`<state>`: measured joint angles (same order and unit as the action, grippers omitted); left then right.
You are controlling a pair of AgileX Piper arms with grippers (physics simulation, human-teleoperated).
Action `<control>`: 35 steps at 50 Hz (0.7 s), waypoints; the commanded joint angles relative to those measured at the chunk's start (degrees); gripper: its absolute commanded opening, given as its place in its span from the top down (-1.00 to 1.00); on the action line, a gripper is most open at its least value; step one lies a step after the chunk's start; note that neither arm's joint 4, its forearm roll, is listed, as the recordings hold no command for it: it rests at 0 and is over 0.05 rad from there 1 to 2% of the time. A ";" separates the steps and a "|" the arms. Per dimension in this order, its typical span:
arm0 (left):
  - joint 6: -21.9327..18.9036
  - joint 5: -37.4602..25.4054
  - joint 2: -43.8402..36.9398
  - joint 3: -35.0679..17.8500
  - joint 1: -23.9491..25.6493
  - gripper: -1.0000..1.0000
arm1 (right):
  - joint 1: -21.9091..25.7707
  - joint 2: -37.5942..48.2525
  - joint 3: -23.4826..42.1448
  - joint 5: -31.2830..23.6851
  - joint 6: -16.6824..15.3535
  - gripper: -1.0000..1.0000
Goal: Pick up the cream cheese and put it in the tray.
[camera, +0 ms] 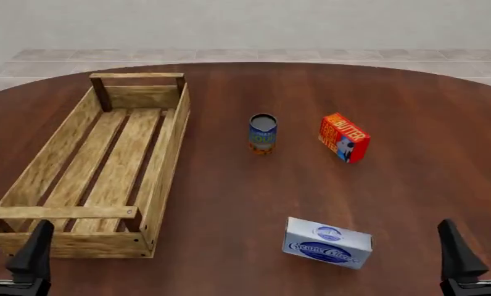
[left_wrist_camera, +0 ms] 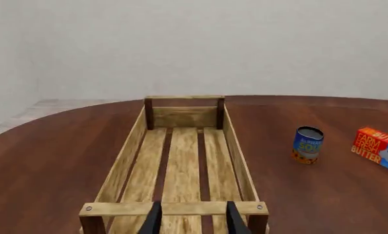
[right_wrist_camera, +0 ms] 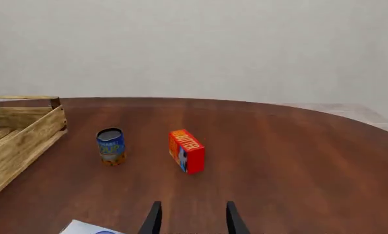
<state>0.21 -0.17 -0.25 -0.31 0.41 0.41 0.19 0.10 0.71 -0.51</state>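
Both jaws wide, holding nothing. Cream cheese [camera: 327, 242] left-forward of right jaws; tray [camera: 31, 174] stretches ahead of left jaws.

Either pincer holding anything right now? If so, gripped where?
Nothing held. Left pincer and right pincer are both open and empty; the cream cheese lies untouched on the table, outside the tray.

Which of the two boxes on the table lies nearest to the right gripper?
The cream cheese, the white carton with the blue oval label; the red butter box stands farther off, beside the can.
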 commanded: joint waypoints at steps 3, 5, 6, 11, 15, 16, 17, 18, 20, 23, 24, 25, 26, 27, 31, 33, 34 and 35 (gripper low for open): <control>1.42 -3.63 -0.07 -3.99 0.63 -1.00 | -0.46 0.36 0.12 -0.47 0.55 -1.00; 1.24 -4.56 0.03 -4.90 1.00 -1.00 | -0.50 0.50 0.10 -0.38 0.60 -1.00; 0.94 -5.06 0.07 -5.36 1.77 -1.00 | -0.55 0.68 0.09 -0.22 0.63 -1.00; 1.30 -6.23 0.07 -6.96 3.04 -1.00 | -0.53 1.15 0.08 0.11 0.69 -1.00; -0.35 -9.23 0.02 -11.33 5.14 -1.00 | -0.55 1.44 0.05 0.37 0.79 -1.00; 0.30 -10.52 -0.11 -12.67 5.24 -1.00 | -0.55 1.53 0.05 0.44 0.79 -1.00; -0.33 -11.78 0.10 -14.22 5.97 -1.00 | -0.56 1.70 0.04 0.59 0.82 -1.00; -0.30 -12.64 -0.06 -15.13 6.44 -1.00 | -0.55 1.92 0.02 0.74 0.90 -1.00; 0.80 -13.44 -1.12 -16.43 7.49 -1.00 | -0.49 2.23 0.01 0.97 0.91 -1.00; 0.44 -14.24 -2.46 -18.06 8.98 -1.00 | -0.41 2.60 0.00 1.25 0.93 -1.00; 0.80 -14.38 -2.82 -18.42 9.40 -1.00 | -0.41 2.71 0.00 1.34 0.95 -1.00; 1.21 -14.11 -3.60 -18.42 9.96 -1.00 | -0.40 2.84 -0.01 1.46 0.97 -1.00; 1.75 -13.93 -4.46 -18.56 10.71 -1.00 | -0.37 2.94 -0.01 1.55 0.95 -1.00; 1.80 -14.36 -6.00 -19.44 11.32 -1.00 | -0.34 3.12 -0.01 1.70 0.95 -1.00; 1.97 -13.94 -8.27 -19.60 12.39 -1.00 | -0.37 3.51 -0.07 2.04 1.08 -1.00; 1.26 -13.74 -9.20 -19.76 12.97 -1.00 | -0.38 3.30 -0.08 1.71 1.16 -1.00; 1.18 -13.46 -9.73 -19.79 13.55 -1.00 | -0.40 2.82 -0.08 1.22 1.18 -1.00; 1.18 -13.45 -9.75 -19.79 13.55 -1.00 | -0.40 2.76 -0.08 1.17 1.18 -1.00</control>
<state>1.28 -12.74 -5.77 -17.44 10.58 0.02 2.85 0.07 2.01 0.46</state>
